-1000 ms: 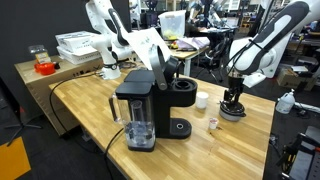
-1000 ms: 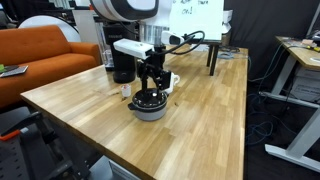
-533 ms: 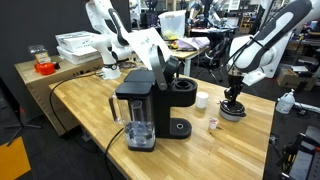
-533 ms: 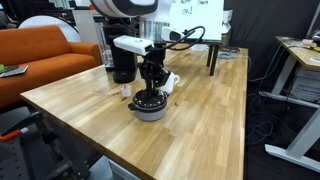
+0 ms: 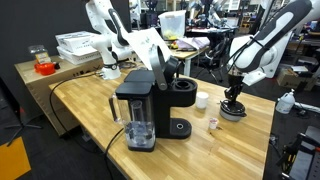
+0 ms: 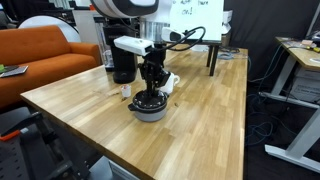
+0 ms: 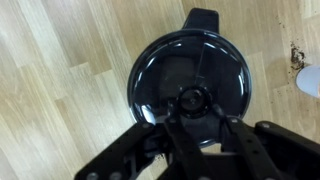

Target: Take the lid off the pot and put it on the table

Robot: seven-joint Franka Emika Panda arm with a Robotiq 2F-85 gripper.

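Your gripper (image 6: 150, 90) has kept its height from a second ago, and nothing has shifted in the last half second. Count-wise you've got one pot (image 6: 148, 112), one lid (image 7: 158, 70), one coffee machine (image 5: 140, 108) and one white cup (image 5: 202, 99), all on the worktop (image 6: 205, 130). The lid is round, dark and glossy, with a small knob (image 7: 192, 98) dead centre. It's about as wide as the pot and looks to be sitting on it, though the exterior views are too small to rule out a gap. The pot is low and silver-grey, well apart from the coffee machine, with the cup between them. The gripper hangs straight over the lid, fingers drawn in narrow either side of the knob, gripping it as far as the wrist view shows.
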